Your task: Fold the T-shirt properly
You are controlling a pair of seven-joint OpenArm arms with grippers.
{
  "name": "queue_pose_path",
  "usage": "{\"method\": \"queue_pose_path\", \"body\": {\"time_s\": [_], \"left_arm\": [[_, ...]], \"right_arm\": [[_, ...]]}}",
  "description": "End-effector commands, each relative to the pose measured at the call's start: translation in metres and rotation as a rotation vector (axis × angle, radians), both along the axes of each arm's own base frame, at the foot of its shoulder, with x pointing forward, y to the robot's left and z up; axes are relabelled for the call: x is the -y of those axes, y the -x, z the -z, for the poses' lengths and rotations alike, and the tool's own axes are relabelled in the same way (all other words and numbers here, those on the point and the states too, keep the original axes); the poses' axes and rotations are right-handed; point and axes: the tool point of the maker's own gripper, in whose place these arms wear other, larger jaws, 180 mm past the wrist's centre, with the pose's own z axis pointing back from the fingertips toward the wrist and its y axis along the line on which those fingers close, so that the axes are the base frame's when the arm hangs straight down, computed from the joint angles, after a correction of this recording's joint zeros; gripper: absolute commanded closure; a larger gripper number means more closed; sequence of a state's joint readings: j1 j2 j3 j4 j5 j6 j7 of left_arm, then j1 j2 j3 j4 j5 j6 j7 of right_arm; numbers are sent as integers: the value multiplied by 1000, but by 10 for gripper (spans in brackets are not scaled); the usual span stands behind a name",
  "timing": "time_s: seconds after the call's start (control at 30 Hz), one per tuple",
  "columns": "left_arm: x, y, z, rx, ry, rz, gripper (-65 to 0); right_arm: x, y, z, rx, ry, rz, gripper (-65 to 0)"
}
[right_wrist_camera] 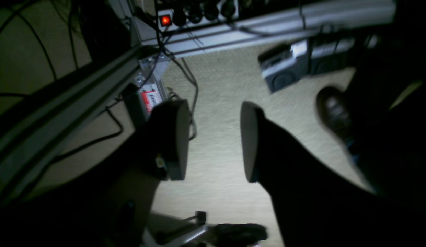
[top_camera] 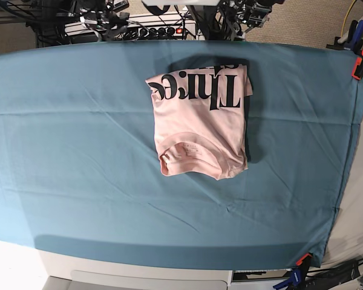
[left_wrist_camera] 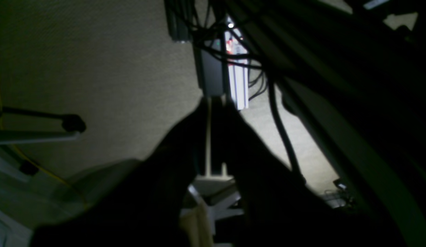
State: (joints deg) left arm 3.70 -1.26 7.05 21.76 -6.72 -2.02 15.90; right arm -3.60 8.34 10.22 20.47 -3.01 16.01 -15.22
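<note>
T-shirt (top_camera: 199, 124) sits folded on the counter (top_camera: 66, 151), on the teal cloth (top_camera: 78, 181), a bit toward the far edge and slightly right of centre in the base view. It's a compact pink rectangle, lettering side up. Black print runs across the far end and reads upside down from this camera. Collar end is nearest the camera, with the neck label showing. Edges are roughly square; the near edge is a little rounded and lumpy, and a small flap sticks out at the far right corner. A dark shadow runs along its right side.

Neither arm reaches over the counter in the base view.

Left hand (left_wrist_camera: 209, 113): fingers pressed together, tips meeting, nothing between them. Its wrist camera points off the counter at beige carpet (left_wrist_camera: 113, 68), with a tangle of black cables (left_wrist_camera: 233, 44) and an aluminium frame post (left_wrist_camera: 238, 85) beyond the tips. View is dark.

Right hand (right_wrist_camera: 214, 137): jaws well apart, empty, carpet visible in the gap. The pads (right_wrist_camera: 178, 137) face each other across the gap. Behind it: frame rails (right_wrist_camera: 61, 103), a power strip with a lit red switch (right_wrist_camera: 164, 20), and a grey box (right_wrist_camera: 285, 68) on the floor.

Clamps (top_camera: 360, 60) hold the cloth at the right edge of the counter.
</note>
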Motion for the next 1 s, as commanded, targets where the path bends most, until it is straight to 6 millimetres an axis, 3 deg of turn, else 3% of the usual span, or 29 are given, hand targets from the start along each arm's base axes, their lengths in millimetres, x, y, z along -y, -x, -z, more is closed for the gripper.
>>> {"method": "queue_pose_path", "body": {"time_s": [0.0, 0.37, 0.5, 0.67, 0.77, 0.97], "left_arm": [[13, -19, -3, 41, 30, -20, 0], [11, -6, 1, 40, 24, -28, 0], [10, -5, 1, 44, 22, -30, 0], [10, -5, 1, 43, 23, -29, 0], [10, -6, 1, 47, 22, -30, 0], [11, -13, 1, 85, 27, -36, 0]], "right_arm": [[1, -2, 1, 2, 16, -17, -244], [-6, -3, 4, -17, 53, 35, -244], [-6, -2, 5, -21, 48, 85, -119], [-6, -3, 4, -18, 48, 86, -94], [-6, -3, 5, -19, 48, 83, -2], [-10, -3, 5, -19, 43, 84, -1]]}}
